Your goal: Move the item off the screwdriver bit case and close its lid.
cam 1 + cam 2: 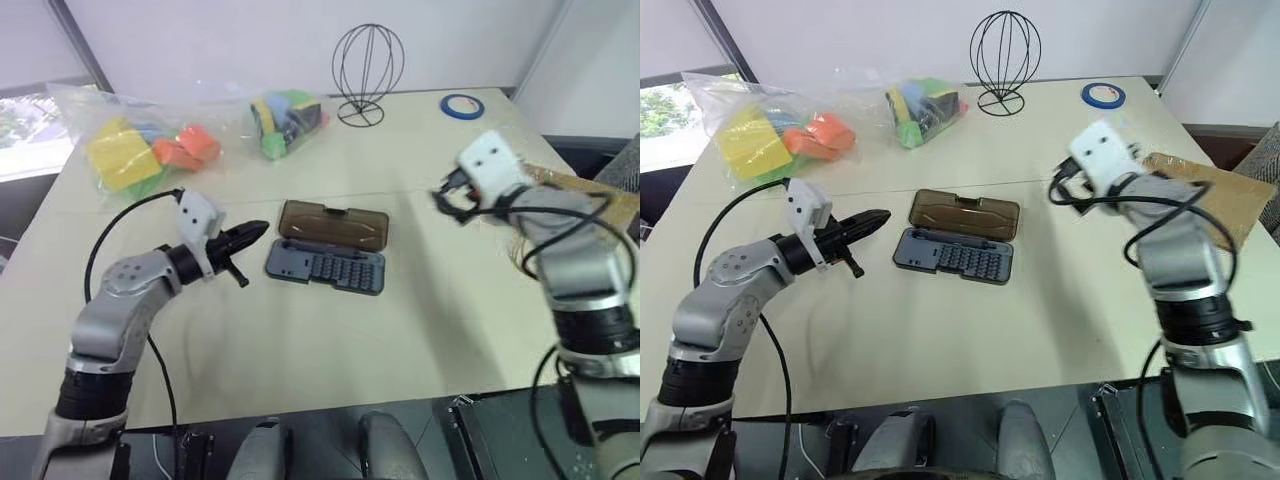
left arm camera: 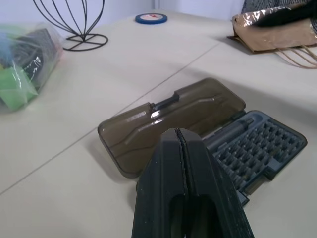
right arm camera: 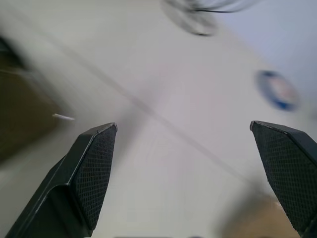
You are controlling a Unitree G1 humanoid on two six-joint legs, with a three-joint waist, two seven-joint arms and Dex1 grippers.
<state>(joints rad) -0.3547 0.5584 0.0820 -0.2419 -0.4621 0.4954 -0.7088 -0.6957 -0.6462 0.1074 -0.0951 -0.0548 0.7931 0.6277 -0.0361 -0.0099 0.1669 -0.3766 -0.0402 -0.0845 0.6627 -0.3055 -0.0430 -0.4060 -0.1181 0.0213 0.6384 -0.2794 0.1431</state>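
Screwdriver bit case point(image 1: 955, 259) sits mid-table point(image 1: 970, 340), wide open; grey base with bit slots nearer the robot, its lid point(image 1: 965, 217) lying flat behind it, hinged along the shared edge. Nothing lies on the case. Brown paper bag point(image 1: 1215, 195) flat at the table's right edge, well apart from the case, partly covered by the right arm in the head views; its cord handles point(image 2: 299, 55) trail toward the frame edge in the left wrist view.

Left gripper point(image 1: 872, 221) hangs just left of the case, roughly level, pointing at it, fingers pressed together, holding nothing. Right gripper point(image 1: 1068, 190) is up over the table between case and bag, fingers point(image 3: 94, 168) spread wide, empty.

Around: two clear plastic bags of coloured blocks at the far left, the bigger one point(image 1: 760, 130) by the left edge and a smaller one point(image 1: 925, 110) nearer the middle; wire globe stand point(image 1: 1005, 55) far centre; blue tape roll point(image 1: 1103, 95) far right. All well clear of the case, nothing blocks the lid.

Hard to make out: right wrist view is smeared, only fingers, bare table, a blurry blue ring point(image 3: 277, 90) and wire stand base readable. Bag's far end is close to the frame edge in head views
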